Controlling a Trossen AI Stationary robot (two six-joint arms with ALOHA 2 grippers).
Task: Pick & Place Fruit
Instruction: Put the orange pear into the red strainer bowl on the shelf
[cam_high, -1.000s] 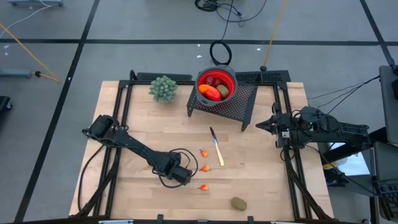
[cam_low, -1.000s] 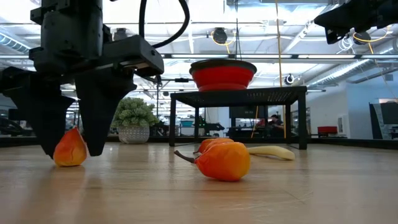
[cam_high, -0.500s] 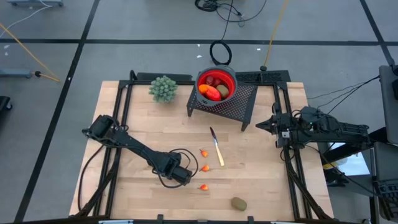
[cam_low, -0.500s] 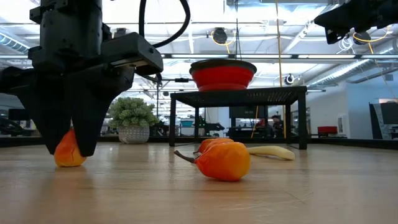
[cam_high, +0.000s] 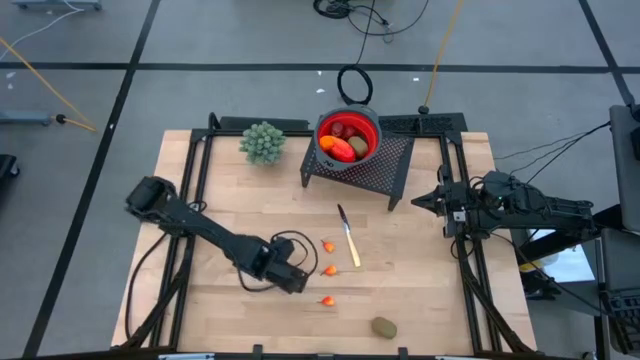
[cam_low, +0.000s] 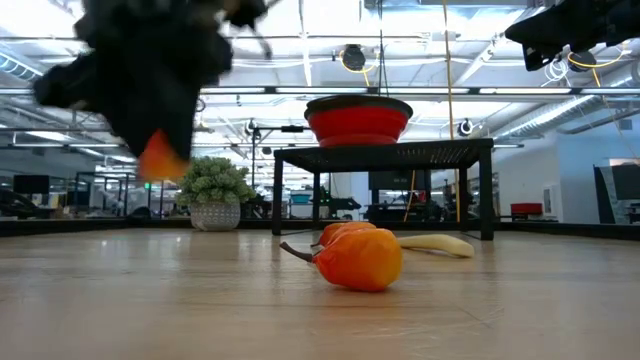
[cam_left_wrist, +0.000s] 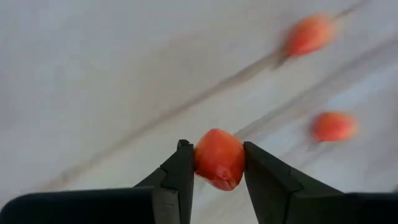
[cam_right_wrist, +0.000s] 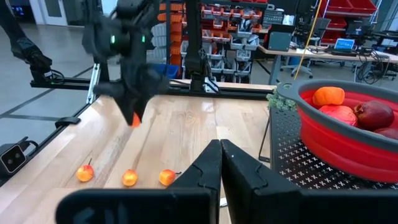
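Observation:
My left gripper (cam_high: 295, 282) is shut on a small orange-red fruit (cam_left_wrist: 217, 159) above the table's near middle; the low view shows that fruit (cam_low: 160, 158) well above the wood. Three more small orange fruits (cam_high: 328, 246) (cam_high: 331, 269) (cam_high: 327, 300) lie on the table just right of the gripper. A brownish-green oval (cam_high: 384, 327) lies near the front edge. A red bowl (cam_high: 348, 137) holding several fruits stands on a black mesh rack (cam_high: 390, 165) at the back. My right gripper (cam_high: 437, 200) waits shut at the table's right edge, level. My left gripper pinches the small orange-red fruit by its two opposite sides (cam_left_wrist: 200, 163) between the free ends of its two fingers (cam_left_wrist: 179, 171). The fingers come steeply from above, pointing down. The fruit is lifted clear of the table.
A slim knife with a yellow handle (cam_high: 350, 242) lies right of the small fruits. A pale green knobbly bunch (cam_high: 262, 142) stands at the back left, beside the rack. Black frame rails (cam_high: 190, 190) run along the table's left and right sides.
My left gripper has shut on the small orange-red fruit that lay on the table between its fingers, then gone up with it, rolling a little. The fruit is now lifted clear of the wood. The other fruits have stayed where they were.

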